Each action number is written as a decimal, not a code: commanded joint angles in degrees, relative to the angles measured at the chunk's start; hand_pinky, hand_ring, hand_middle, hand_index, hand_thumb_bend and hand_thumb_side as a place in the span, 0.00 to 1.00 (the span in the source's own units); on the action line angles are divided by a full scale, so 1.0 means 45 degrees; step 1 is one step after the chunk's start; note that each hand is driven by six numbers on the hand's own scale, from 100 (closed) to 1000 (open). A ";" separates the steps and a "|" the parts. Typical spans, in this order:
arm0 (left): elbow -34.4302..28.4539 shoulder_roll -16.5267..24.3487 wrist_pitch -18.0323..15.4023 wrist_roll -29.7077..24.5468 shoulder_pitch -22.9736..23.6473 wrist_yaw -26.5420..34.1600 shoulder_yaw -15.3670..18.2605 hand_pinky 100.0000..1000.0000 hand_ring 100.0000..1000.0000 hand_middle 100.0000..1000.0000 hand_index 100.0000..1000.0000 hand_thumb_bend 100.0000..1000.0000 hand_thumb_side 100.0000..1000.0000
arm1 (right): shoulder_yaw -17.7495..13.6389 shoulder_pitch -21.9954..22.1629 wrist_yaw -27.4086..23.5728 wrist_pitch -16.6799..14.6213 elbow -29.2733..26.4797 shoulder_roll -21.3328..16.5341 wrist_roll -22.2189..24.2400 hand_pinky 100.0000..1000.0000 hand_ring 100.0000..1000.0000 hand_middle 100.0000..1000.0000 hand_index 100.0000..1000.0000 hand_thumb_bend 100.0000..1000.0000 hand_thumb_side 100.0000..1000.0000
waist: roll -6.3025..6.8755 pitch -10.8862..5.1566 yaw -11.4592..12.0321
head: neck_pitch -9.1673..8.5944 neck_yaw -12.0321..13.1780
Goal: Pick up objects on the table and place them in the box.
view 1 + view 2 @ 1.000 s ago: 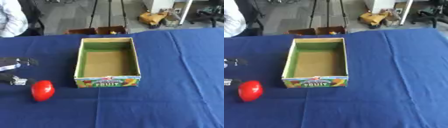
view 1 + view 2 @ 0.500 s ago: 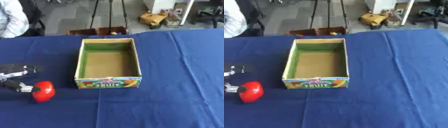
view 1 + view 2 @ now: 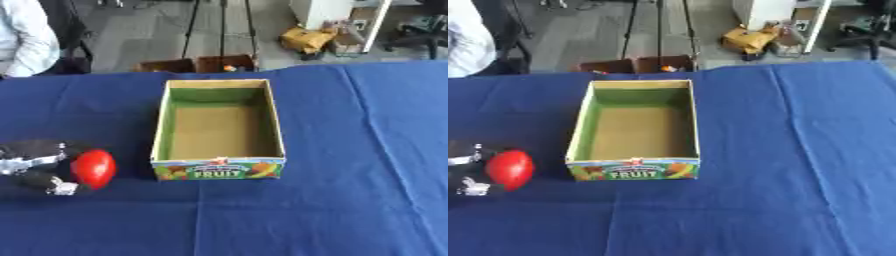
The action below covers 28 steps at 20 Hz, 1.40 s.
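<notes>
**Left hand at the red fruit, box waiting empty**

Over at nine o'clock, the left hand is in from the table's left edge, black with silver parts, and its fingers are open around the left side of the red fruit. One part of the hand sits above the fruit, another below it, so the fruit is flanked on that side while its right side shows bare and glossy. Whether the fruit rests on the cloth or is just off it, I cannot tell.

Just beside it toward three o'clock stands the box, close to the fruit but apart from it. It is an open cardboard carton with green inner walls and a brown floor, nothing lying inside. The printed front panel reads FRUIT and faces six o'clock; the long side runs toward twelve.

All around lies the blue tablecloth, and from the box on toward three o'clock it is plain blue with soft folds.

The right hand does not show in either eye view.

Past the table's far edge at twelve o'clock there are low brown boxes on the floor.
</notes>
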 commanded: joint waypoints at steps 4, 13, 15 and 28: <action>-0.0420 0.0832 -0.2014 -0.1436 -0.0166 0.0170 0.0273 0.75 0.87 1.00 1.00 0.44 1.00 | 0.0031 0.0022 -0.0070 0.0042 -0.0191 -0.0151 0.0150 0.70 0.78 0.47 0.76 0.00 0.74 | 0.0054 -0.0248 0.0152 | 0.0033 -0.0078; -0.0583 0.1141 -0.2019 -0.1492 -0.0444 0.1203 0.0436 0.74 0.86 1.00 1.00 0.40 1.00 | 0.0023 0.0111 -0.0100 0.0183 -0.0191 -0.0180 0.0211 0.70 0.79 0.47 0.76 0.00 0.73 | 0.0175 -0.0418 0.0382 | 0.0242 -0.0326; -0.0588 0.1063 -0.1970 -0.1566 -0.0518 0.1298 0.0430 0.74 0.85 1.00 1.00 0.38 1.00 | 0.0017 0.0127 -0.0108 0.0217 -0.0191 -0.0172 0.0221 0.70 0.79 0.47 0.76 0.00 0.73 | 0.0192 -0.0445 0.0413 | 0.0252 -0.0368; -0.1723 -0.1053 -0.2650 0.0219 -0.0387 -0.2445 0.1207 0.69 0.82 0.95 1.00 0.57 1.00 | -0.0061 0.0154 -0.0070 0.0527 -0.0191 -0.0142 0.0149 0.71 0.79 0.46 0.76 0.00 0.71 | 0.0387 -0.0581 0.0876 | 0.0465 -0.0887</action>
